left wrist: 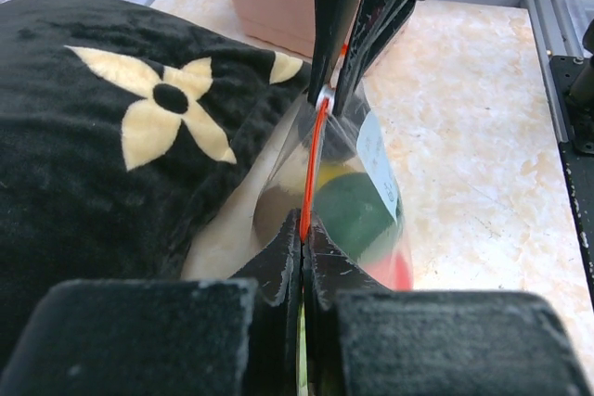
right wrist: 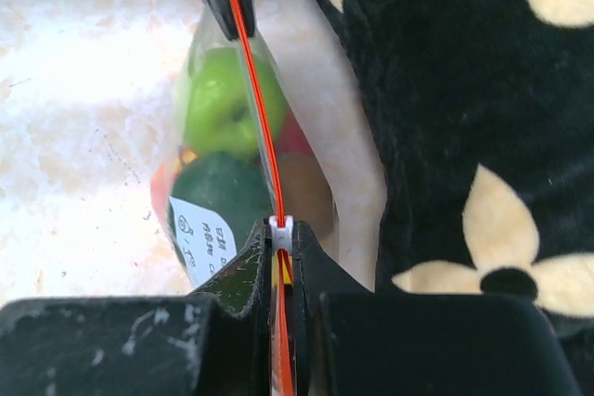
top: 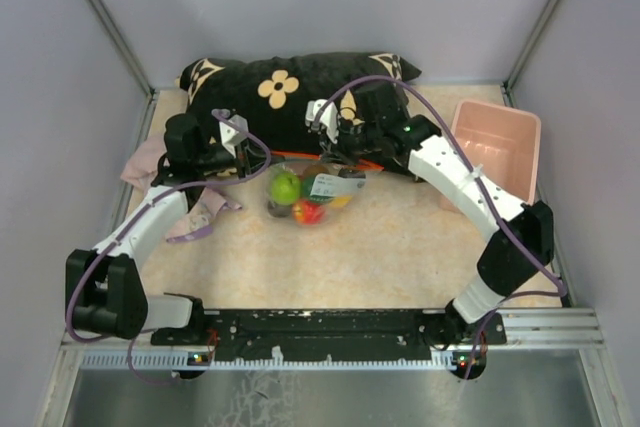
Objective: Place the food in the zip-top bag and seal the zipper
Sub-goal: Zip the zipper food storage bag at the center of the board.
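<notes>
The clear zip-top bag (top: pixel 308 193) sits mid-table with the food inside: a green apple (right wrist: pixel 223 99), a dark green piece (right wrist: pixel 218 194) and a red piece (top: pixel 308 212). Its red-orange zipper (right wrist: pixel 261 108) is stretched taut between both grippers. My left gripper (left wrist: pixel 303 240) is shut on one end of the zipper (left wrist: pixel 315 159). Partway along my right gripper (right wrist: pixel 281 227) is shut on the zipper, its tips clamped on the small white slider (right wrist: pixel 281 232). A white label (right wrist: pixel 206 243) shows on the bag's side.
A black pillow with cream flowers (top: pixel 290 87) lies just behind the bag, close to both grippers. A pink bin (top: pixel 497 147) stands at the back right. A pink and purple cloth (top: pixel 150 165) lies under the left arm. Walls enclose the table on three sides.
</notes>
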Tool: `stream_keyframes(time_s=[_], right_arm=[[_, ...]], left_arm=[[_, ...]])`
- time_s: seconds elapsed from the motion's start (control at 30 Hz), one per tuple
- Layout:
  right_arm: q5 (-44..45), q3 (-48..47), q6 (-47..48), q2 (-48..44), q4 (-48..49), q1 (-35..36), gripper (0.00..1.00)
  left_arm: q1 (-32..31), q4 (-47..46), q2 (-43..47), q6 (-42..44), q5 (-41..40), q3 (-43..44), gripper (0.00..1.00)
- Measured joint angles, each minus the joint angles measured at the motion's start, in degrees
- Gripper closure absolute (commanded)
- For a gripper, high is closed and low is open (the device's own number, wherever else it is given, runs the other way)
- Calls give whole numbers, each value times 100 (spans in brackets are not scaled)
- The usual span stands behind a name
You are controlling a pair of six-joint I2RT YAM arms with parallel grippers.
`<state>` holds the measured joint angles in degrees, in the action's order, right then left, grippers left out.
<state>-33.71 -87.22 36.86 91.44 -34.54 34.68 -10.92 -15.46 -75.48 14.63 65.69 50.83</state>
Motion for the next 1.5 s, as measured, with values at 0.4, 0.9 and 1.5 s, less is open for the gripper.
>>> stream_keyframes(time_s=[0.4,0.9,1.5], right_arm=[[535,330,-306,-417,-105,-122,100],[1491,872,-1276,-1132,-588,-92,100],[2367,1991,-2415,-2647,-879,-17,100]], left_arm=[[96,-918,17,-612,-153,-407,100],[96,-1460,15,-1233,-682,-706,100],[98,-2203,372,-2013,-988,-1290,100]])
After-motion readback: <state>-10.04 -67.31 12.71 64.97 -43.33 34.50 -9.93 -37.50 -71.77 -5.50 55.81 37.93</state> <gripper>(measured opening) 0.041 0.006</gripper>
